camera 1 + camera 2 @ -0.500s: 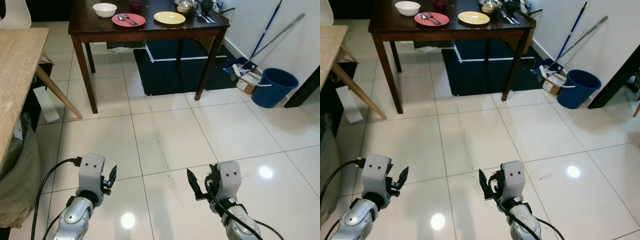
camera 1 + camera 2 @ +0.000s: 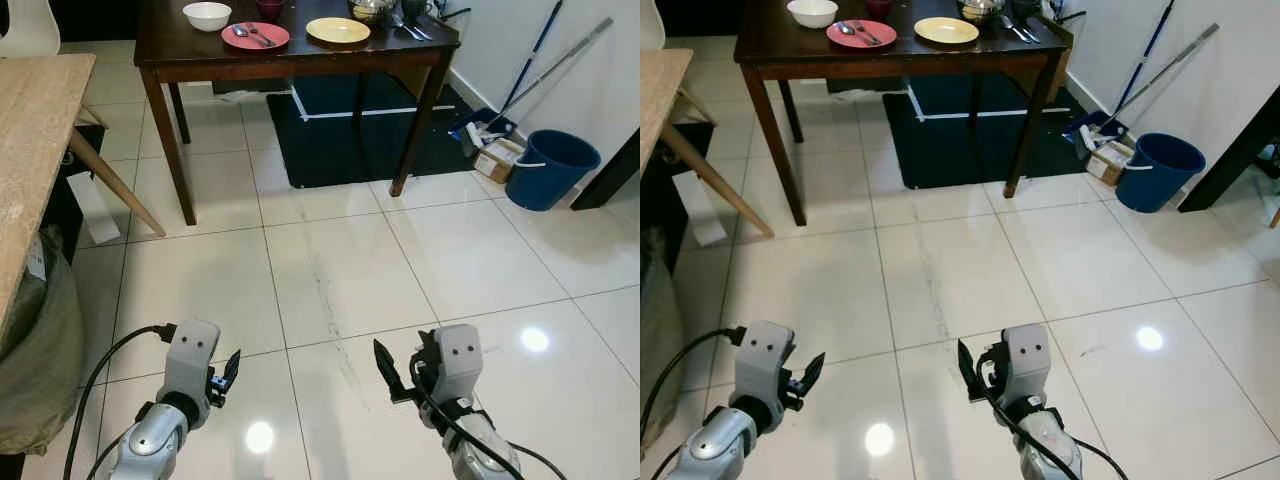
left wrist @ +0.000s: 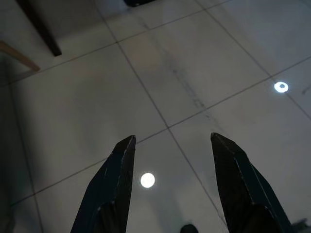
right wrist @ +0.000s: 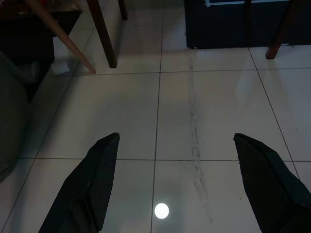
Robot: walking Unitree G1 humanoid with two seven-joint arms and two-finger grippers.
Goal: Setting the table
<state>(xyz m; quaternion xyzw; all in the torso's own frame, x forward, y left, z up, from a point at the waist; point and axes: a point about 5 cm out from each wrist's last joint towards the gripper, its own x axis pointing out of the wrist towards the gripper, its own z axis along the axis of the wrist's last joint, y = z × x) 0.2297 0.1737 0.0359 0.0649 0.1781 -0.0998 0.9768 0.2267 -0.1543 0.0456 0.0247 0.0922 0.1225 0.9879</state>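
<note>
Both grippers hang high over floor tiles, empty: left gripper [image 3: 171,187] & right gripper [image 4: 177,182] w/ fingers spread. Dark table [image 2: 200,52] w/ red plate [image 2: 256,36], yellow plate [image 2: 338,30], white bowl [image 2: 207,15] well ahead of them.

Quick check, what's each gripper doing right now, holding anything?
Left gripper: open, holding nothing, high over the floor tiles.
Right gripper: open wide, holding nothing.

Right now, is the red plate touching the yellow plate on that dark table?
Apart. In the left eye view, a strip of dark table top shows plainly between the red plate and the yellow plate.
</note>
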